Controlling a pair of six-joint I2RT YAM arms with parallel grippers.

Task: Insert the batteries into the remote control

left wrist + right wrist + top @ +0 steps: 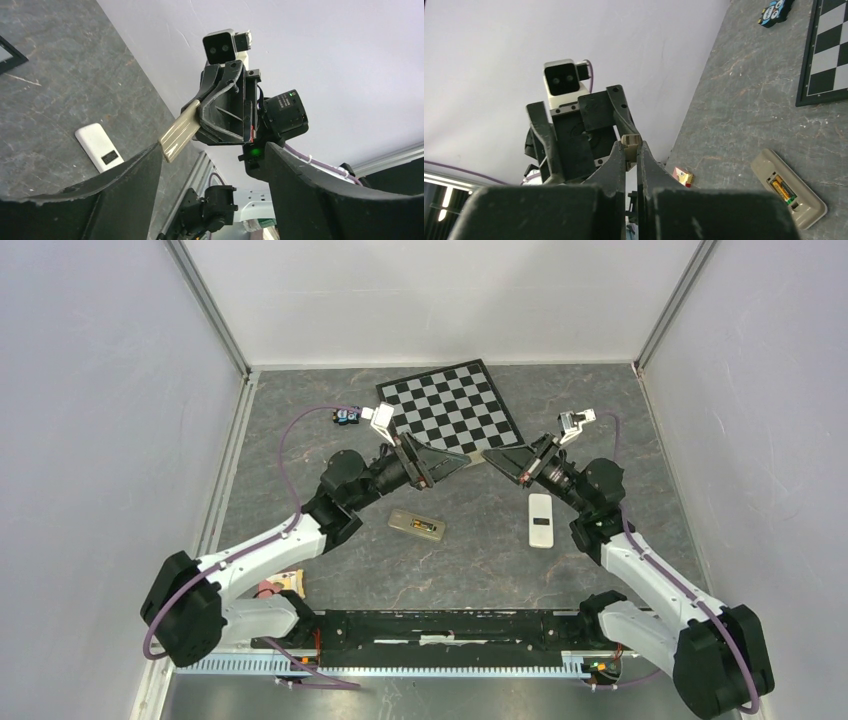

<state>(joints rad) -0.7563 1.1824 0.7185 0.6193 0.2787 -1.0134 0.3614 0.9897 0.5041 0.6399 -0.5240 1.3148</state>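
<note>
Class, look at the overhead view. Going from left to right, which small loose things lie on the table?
red-and-yellow item → blue toy → remote control, back facing up → white slab. The checkerboard is left out, since it spans the remote's position.

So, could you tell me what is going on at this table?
The right gripper is shut on a thin tan cover, probably the battery lid. It holds the lid in mid-air facing the left gripper, whose jaws are open and empty. The remote control lies back-up on the table, its compartment open with the batteries in it. A handover or refitting of the lid seems likely next.
</note>
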